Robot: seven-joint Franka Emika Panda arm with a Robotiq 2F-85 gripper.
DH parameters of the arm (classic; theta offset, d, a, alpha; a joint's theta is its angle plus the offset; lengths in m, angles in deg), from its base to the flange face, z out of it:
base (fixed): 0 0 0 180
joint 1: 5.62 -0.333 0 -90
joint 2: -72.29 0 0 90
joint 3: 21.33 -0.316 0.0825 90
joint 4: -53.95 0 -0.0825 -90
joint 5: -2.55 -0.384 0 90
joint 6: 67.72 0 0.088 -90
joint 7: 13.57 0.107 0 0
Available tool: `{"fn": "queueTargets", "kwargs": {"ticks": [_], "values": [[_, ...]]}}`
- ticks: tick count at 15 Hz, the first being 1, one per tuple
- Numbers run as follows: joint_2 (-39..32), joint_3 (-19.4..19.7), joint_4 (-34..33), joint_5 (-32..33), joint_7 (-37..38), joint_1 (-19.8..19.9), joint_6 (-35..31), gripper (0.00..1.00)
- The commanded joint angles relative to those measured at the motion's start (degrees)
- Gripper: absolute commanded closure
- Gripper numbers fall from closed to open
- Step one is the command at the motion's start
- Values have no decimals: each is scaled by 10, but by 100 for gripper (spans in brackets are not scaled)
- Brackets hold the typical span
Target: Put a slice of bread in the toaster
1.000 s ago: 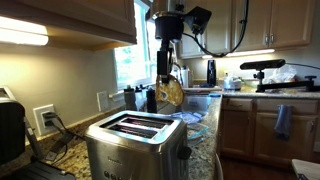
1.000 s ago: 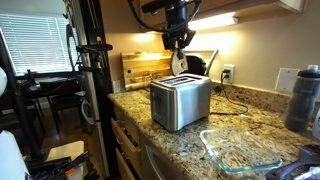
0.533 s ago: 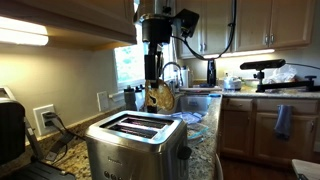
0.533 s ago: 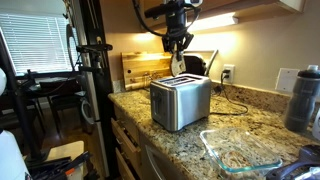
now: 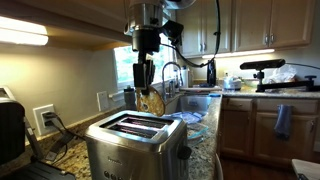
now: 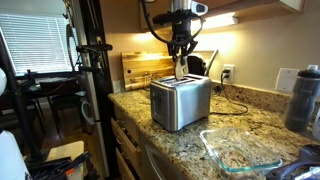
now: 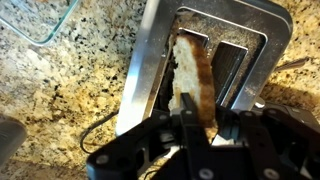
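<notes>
Hand (image 5: 143, 80) clamped on the slice of bread (image 5: 151, 101) — the slice hangs upright just below the fingers, held in the air above the steel toaster (image 5: 133, 146) on the granite countertop (image 6: 250, 108).

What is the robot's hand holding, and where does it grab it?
The hand holds the slice of bread by its upper edge, above the toaster.

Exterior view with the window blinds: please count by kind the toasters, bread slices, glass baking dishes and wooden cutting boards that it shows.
toaster: 1
slice of bread, hanging just above the toaster: 1
glass baking dish, on the granite in front: 1
wooden cutting board, at the back wall: 1
Total: 4
</notes>
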Motion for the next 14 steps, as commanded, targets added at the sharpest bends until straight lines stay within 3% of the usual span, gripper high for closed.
{"fn": "queueTargets", "kwargs": {"ticks": [1, 6, 7, 8, 9, 12, 14], "values": [[-25, 2, -28, -21, -16, 5, 19, 94], [-52, 4, -46, -26, -20, 15, 22, 94], [-56, 4, -50, -26, -22, 18, 24, 86], [-59, 5, -53, -27, -25, 20, 26, 65], [-53, 0, -36, -12, -8, 16, 4, 84], [-58, 1, -42, -13, -11, 19, 7, 66], [-59, 1, -44, -13, -12, 19, 8, 65]]}}
